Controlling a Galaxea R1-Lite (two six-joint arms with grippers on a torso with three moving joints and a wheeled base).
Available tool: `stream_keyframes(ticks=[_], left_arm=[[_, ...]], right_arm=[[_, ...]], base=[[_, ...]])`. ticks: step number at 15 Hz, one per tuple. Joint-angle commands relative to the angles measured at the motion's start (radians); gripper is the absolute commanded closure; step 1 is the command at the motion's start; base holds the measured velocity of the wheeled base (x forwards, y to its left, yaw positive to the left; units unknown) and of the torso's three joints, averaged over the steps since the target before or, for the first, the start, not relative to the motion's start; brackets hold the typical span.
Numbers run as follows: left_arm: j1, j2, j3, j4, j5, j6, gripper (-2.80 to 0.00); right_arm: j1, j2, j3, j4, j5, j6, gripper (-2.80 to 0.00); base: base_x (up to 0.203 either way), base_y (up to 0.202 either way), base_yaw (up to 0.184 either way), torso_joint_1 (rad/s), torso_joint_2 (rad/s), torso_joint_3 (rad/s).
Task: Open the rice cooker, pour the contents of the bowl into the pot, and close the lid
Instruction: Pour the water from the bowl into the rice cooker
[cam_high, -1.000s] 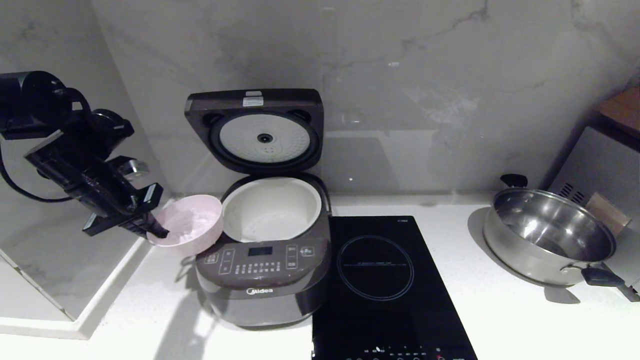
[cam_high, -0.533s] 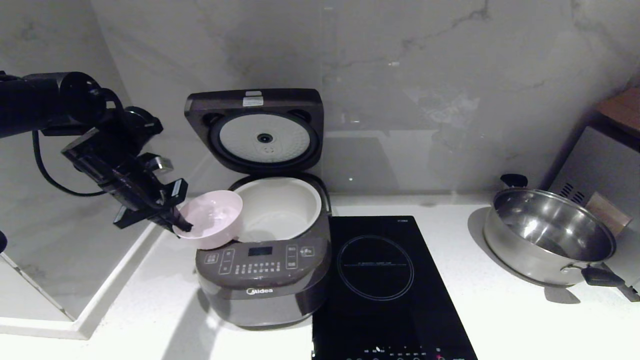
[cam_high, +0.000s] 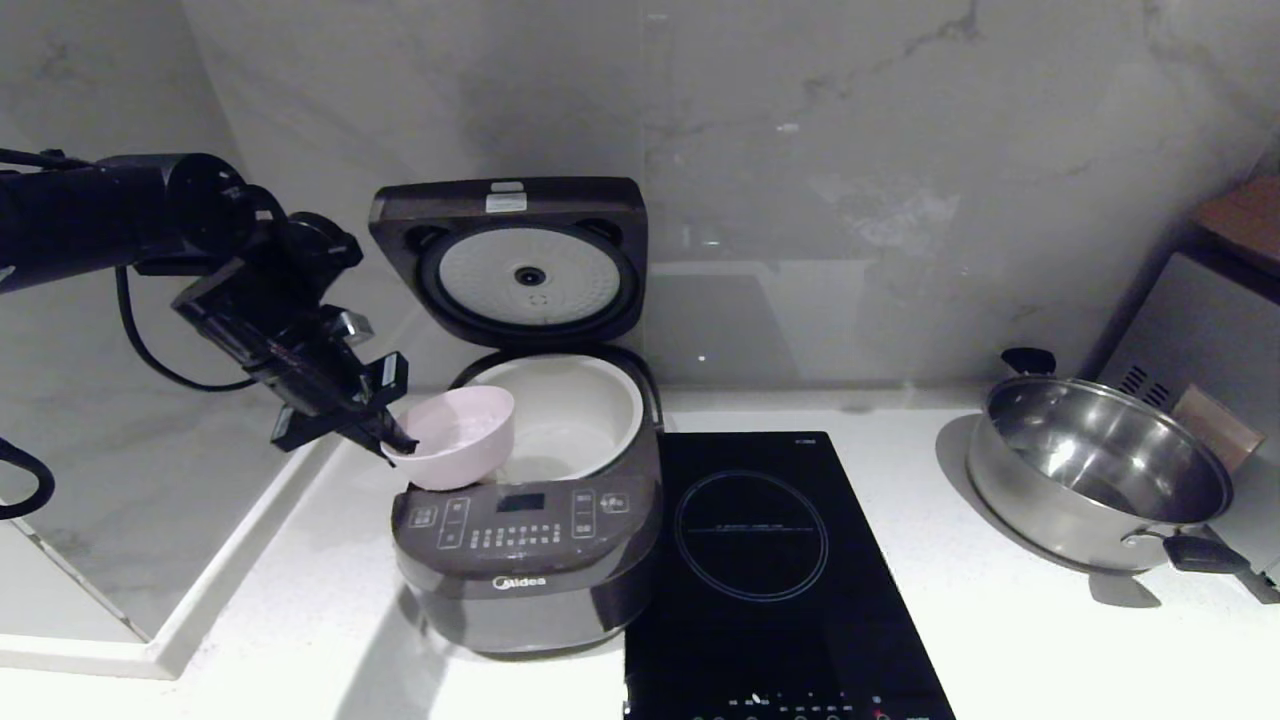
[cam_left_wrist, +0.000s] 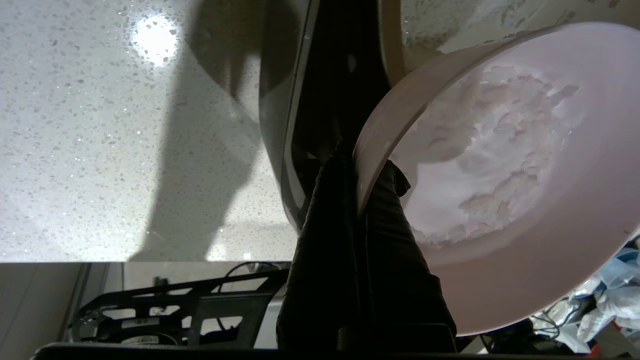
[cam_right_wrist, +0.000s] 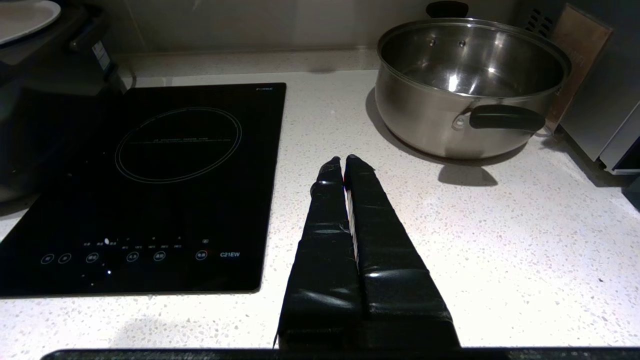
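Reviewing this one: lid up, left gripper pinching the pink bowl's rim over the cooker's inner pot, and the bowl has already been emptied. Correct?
Not quite: the bowl is not emptied. The left wrist view shows the whitish contents lying inside it. The rest holds: the head view shows the lid up and the left gripper pinching the bowl's rim over the edge of the pot.

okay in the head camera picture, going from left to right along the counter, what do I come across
left gripper, shut on the rim of the pink bowl → rice cooker with its lid up → black induction hob → steel pan with black handles.
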Motion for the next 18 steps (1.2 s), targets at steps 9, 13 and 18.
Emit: stream_keyframes(ticks=[9, 13, 18], left_arm=[[-0.056, 0.001, -0.001, -0.112, -0.001, -0.116, 0.0], [-0.092, 0.033, -0.001, -0.148, -0.001, -0.16, 0.0], [-0.125, 0.083, -0.001, -0.204, 0.013, -0.205, 0.0]], right_arm=[[0.0, 0.0, 0.0, 0.0, 0.0, 0.0, 0.0], [0.0, 0.0, 0.0, 0.0, 0.0, 0.0, 0.0], [0.0, 0.0, 0.0, 0.0, 0.0, 0.0, 0.0]], base=[[0.0, 0.0, 0.0, 0.0, 0.0, 0.0], [0.0, 0.0, 0.0, 0.0, 0.0, 0.0], [0.0, 0.0, 0.0, 0.0, 0.0, 0.0]])
